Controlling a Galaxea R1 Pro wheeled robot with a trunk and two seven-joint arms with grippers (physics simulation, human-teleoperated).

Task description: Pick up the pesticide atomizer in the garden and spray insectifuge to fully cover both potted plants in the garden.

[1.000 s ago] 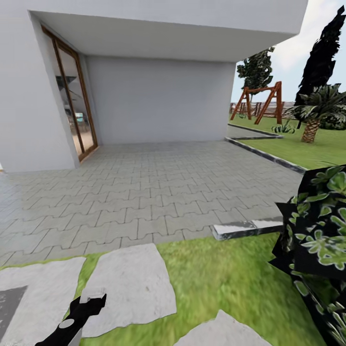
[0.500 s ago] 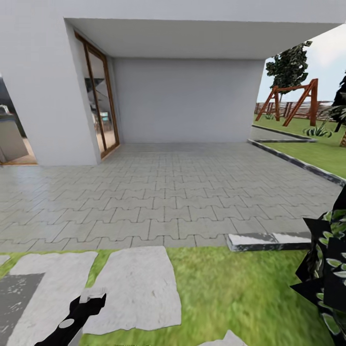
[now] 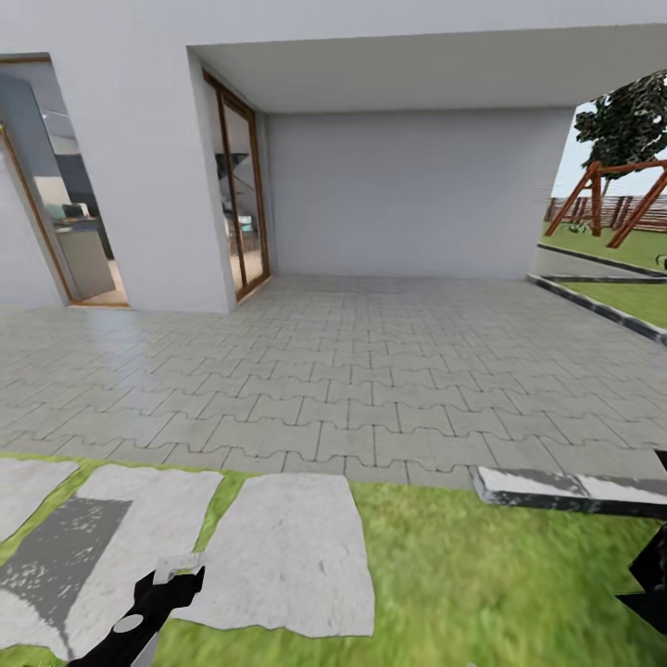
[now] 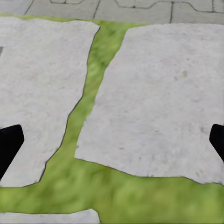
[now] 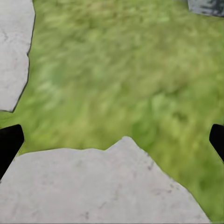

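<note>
Straight ahead of the robot stands a white house (image 3: 120, 176) with a deep covered porch and wood-framed glass doors (image 3: 243, 199), fronted by a wide terrace of interlocking grey pavers (image 3: 371, 371). Nearer lies the garden lawn (image 3: 482, 574), edged by a grey kerb (image 3: 574, 489) and crossed by pale stepping stones (image 3: 296, 547). Far off on the robot's right a wooden swing frame (image 3: 611, 195) stands before a brown slatted fence, with a dark tree (image 3: 635, 120) above it.

Low in the head view the left hand (image 3: 176, 579) hangs over the edge of a stepping stone. Its wrist camera looks down on two stones (image 4: 158, 93) split by a strip of grass, with the fingertips (image 4: 9, 144) far out at both edges, so its fingers stand well apart with nothing between them. The right wrist camera looks down on grass (image 5: 121, 70) and a stone (image 5: 98, 186), and its fingertips (image 5: 9, 142) are likewise spread wide and empty.

Neither the pesticide atomizer nor the potted plants lie in sight; where they are cannot be told, and the robot looks to be searching for them.

By its description, the atomizer should be light, rigid and smooth, perhaps slippery. The likely best hold is across the slim body below the trigger head, leaving the trigger free.
</note>
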